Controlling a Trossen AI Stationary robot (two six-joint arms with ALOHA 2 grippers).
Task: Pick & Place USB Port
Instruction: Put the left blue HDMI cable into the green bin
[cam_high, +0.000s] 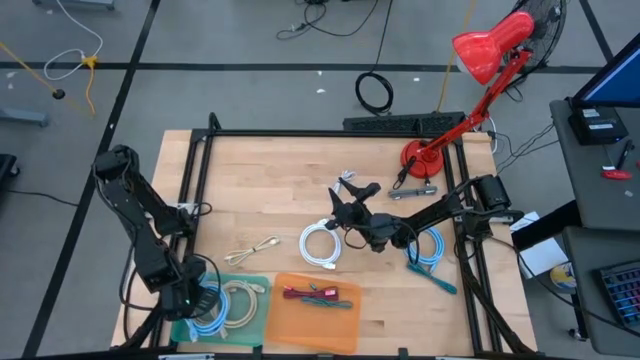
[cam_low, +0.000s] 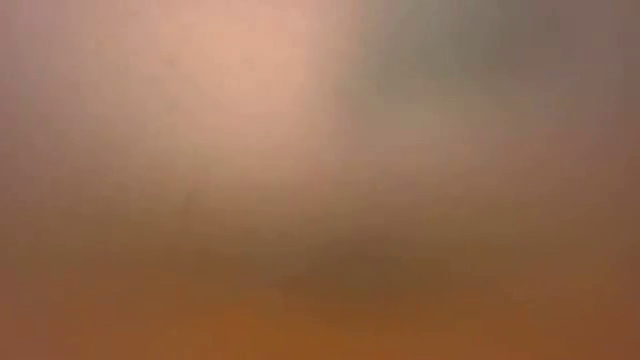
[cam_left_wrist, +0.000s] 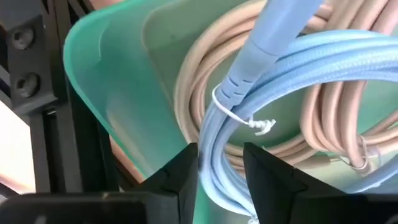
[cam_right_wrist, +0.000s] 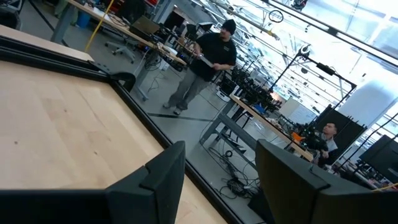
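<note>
A light-blue coiled USB cable (cam_left_wrist: 298, 62), bound with a white tie (cam_left_wrist: 249, 121), lies on a beige coiled cable (cam_left_wrist: 193, 81) inside the green tray (cam_left_wrist: 106, 93). My left gripper (cam_left_wrist: 222, 177) is down in that tray (cam_high: 262, 285) near the table's near left corner (cam_high: 197, 303), part open above the blue coil. My right gripper (cam_high: 338, 203) hovers open over the middle of the table, just beyond a white coiled cable (cam_high: 322, 245); its wrist view shows nothing between the fingers (cam_right_wrist: 217, 174). The low view is a blur and shows nothing. My left gripper holds its two fingers apart over several strands of the blue coil (cam_left_wrist: 217, 155), close to the white tie. The fingers come from above, pointing down into the tray, and are above the strands. The coil rests on the beige cable in the green tray.
An orange tray (cam_high: 280, 282) beside the green one holds a red cable (cam_high: 305, 293). A loose beige cable (cam_high: 253, 250) and another blue coil (cam_high: 428, 248) lie on the table. A red lamp's base (cam_high: 420, 160) stands at the far right. People show beyond the table.
</note>
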